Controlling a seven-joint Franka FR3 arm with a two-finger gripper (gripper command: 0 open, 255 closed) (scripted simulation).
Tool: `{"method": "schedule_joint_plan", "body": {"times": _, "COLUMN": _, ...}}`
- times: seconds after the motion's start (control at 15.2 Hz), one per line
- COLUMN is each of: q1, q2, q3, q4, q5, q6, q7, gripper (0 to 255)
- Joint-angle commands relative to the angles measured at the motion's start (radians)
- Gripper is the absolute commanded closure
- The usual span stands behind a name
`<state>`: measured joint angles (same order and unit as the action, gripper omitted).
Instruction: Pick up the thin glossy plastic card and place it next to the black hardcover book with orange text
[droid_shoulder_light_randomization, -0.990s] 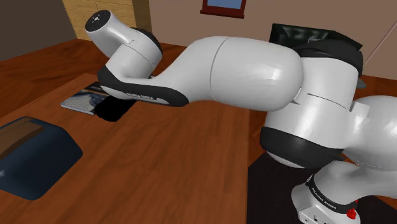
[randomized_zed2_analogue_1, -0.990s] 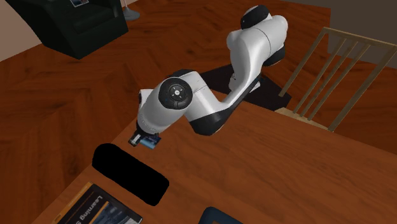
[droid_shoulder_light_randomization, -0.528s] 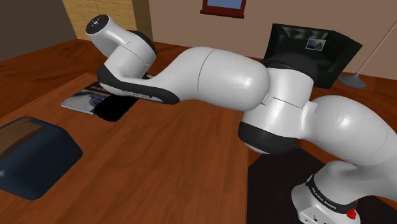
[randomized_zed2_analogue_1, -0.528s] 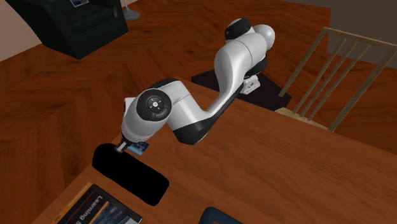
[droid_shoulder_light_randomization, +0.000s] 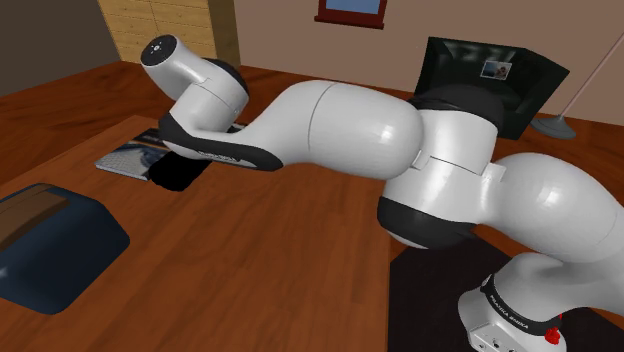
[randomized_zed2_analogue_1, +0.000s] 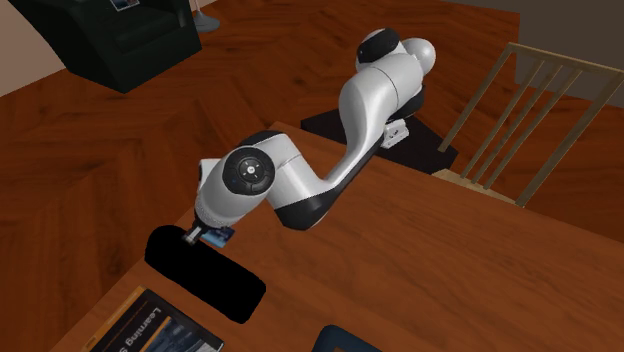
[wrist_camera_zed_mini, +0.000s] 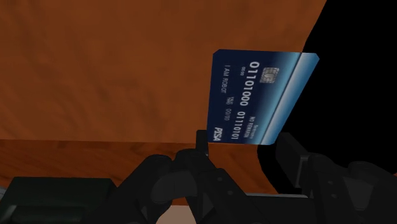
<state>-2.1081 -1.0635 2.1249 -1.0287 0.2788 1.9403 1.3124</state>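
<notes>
**Card in the gripper, short of the book**

The gripper (wrist_camera_zed_mini: 245, 145) clasps the blue card (wrist_camera_zed_mini: 257, 95) by its lower edge between its 2 fingers. In the second exterior view, the card sits above the wooden table (randomized_zed2_analogue_1: 420, 250), just beside a flat black pad (randomized_zed2_analogue_1: 205, 272). The black book (randomized_zed2_analogue_1: 155, 328) with orange text lies past that pad.

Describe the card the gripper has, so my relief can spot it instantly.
On the wooden table, follow the white arm to its black gripper at the table's edge. The card is the dark blue rectangle clasped in it; white digits and a small chip set it apart from the black slab nearby.
</notes>
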Motion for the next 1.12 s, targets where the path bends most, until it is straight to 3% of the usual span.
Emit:
{"method": "schedule_joint_plan", "body": {"times": 0.0, "q1": -0.015, "q2": -0.044, "q3": 0.025, "q4": 0.004, "q5": 0.012, "q6": 0.009, "q7": 0.010, "gripper": 255}}
{"method": "schedule_joint_plan", "body": {"times": 0.59, "q1": -0.036, "q2": -0.021, "q3": 0.088, "q4": -0.007, "q5": -0.052, "q6": 0.030, "q7": 0.038, "gripper": 255}}
{"method": "schedule_joint_plan", "body": {"times": 0.66, "q1": -0.047, "q2": -0.025, "q3": 0.089, "q4": 0.022, "q5": -0.051, "q6": 0.011, "q7": 0.038, "gripper": 0}}
{"method": "schedule_joint_plan", "body": {"times": 0.79, "q1": -0.029, "q2": -0.006, "q3": 0.081, "q4": 0.000, "q5": -0.057, "q6": 0.008, "q7": 0.035, "gripper": 0}}
{"method": "schedule_joint_plan", "body": {"times": 0.86, "q1": 0.003, "q2": 0.026, "q3": 0.069, "q4": -0.072, "q5": -0.064, "q6": 0.038, "q7": 0.028, "gripper": 0}}
{"method": "schedule_joint_plan", "body": {"times": 0.92, "q1": 0.003, "q2": 0.029, "q3": 0.068, "q4": -0.064, "q5": -0.065, "q6": 0.028, "q7": 0.027, "gripper": 0}}
{"method": "schedule_joint_plan", "body": {"times": 0.99, "q1": -0.039, "q2": -0.017, "q3": 0.096, "q4": -0.007, "q5": -0.060, "q6": 0.031, "q7": 0.042, "gripper": 0}}
{"method": "schedule_joint_plan", "body": {"times": 1.06, "q1": -0.030, "q2": -0.005, "q3": 0.092, "q4": 0.002, "q5": -0.067, "q6": 0.008, "q7": 0.045, "gripper": 0}}
